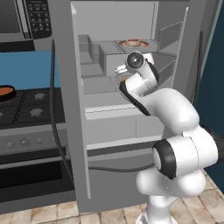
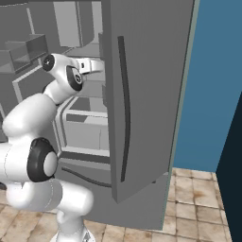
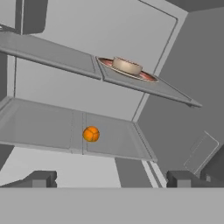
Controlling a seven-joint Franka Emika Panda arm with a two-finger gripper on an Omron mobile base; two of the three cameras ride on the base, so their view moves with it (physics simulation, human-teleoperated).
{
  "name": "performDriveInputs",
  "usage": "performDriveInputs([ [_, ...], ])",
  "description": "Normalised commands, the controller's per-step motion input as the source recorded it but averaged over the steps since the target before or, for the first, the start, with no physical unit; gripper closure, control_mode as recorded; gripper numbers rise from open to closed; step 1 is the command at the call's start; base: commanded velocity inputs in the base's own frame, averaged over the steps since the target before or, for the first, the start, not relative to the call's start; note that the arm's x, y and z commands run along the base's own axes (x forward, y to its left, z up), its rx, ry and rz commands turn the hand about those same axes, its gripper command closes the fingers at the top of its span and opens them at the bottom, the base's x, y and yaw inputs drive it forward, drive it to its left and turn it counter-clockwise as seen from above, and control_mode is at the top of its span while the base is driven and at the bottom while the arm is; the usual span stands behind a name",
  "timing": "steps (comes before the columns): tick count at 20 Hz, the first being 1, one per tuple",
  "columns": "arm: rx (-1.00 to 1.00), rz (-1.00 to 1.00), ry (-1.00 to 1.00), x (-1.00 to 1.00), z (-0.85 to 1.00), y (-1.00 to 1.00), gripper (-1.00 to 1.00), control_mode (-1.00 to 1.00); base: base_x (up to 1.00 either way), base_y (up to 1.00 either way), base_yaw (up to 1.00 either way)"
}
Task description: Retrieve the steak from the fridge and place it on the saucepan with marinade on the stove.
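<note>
- We see the steak (image 3: 127, 68) lying flat on the upper shelf (image 3: 144, 85) inside the fridge (image 1: 131, 131); in the left base view it shows as a thick tan piece with a reddish top, on a reddish plate with a pale rim, at the back of that shelf.
- In the hand view the steak is the paler tan lump on top of the reddish plate.
- One shelf lower, a small orange ball (image 3: 91, 134) rests on the lower shelf (image 3: 48, 127), well apart from the steak and below it to the left in that view.
- Our gripper (image 3: 111, 178) is spread wide and holds nothing; its two dark fingertips (image 3: 40, 178) stand far apart at the bottom of the hand view, short of both shelves.
- Our arm (image 1: 175, 113) reaches into the open fridge, its wrist beside the shelves.
- In the right base view the fridge door (image 2: 142, 94) stands open, long dark handle (image 2: 125, 108) facing us.
- Left of the fridge, the saucepan (image 1: 6, 93) with orange-brown marinade (image 1: 5, 91) sits on the stove (image 1: 30, 109), at a back burner.
- Above the stove hangs a microwave (image 1: 26, 19).
</note>
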Motion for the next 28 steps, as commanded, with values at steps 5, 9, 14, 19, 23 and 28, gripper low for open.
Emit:
performDriveInputs([
  [5,0.00,0.00,0.00,0.25,-0.13,-0.30,-1.00,-1.00,0.00,0.00,0.00],
  [9,0.00,-0.06,0.00,0.06,-0.10,-0.49,-1.00,-1.00,0.00,0.00,0.00],
  [14,0.00,-0.10,-0.04,0.00,-0.06,-0.59,-1.00,-1.00,0.00,0.00,0.00],
  [19,0.00,-0.18,-0.03,0.00,0.00,-0.51,-1.00,-1.00,0.00,0.00,0.00],
  [23,-0.01,-0.28,-0.06,0.00,-0.05,-0.35,-1.00,-1.00,0.00,0.00,0.00],
  [28,-0.01,-0.31,-0.01,-0.03,-0.08,-0.46,-1.00,-1.00,0.00,0.00,0.00],
])
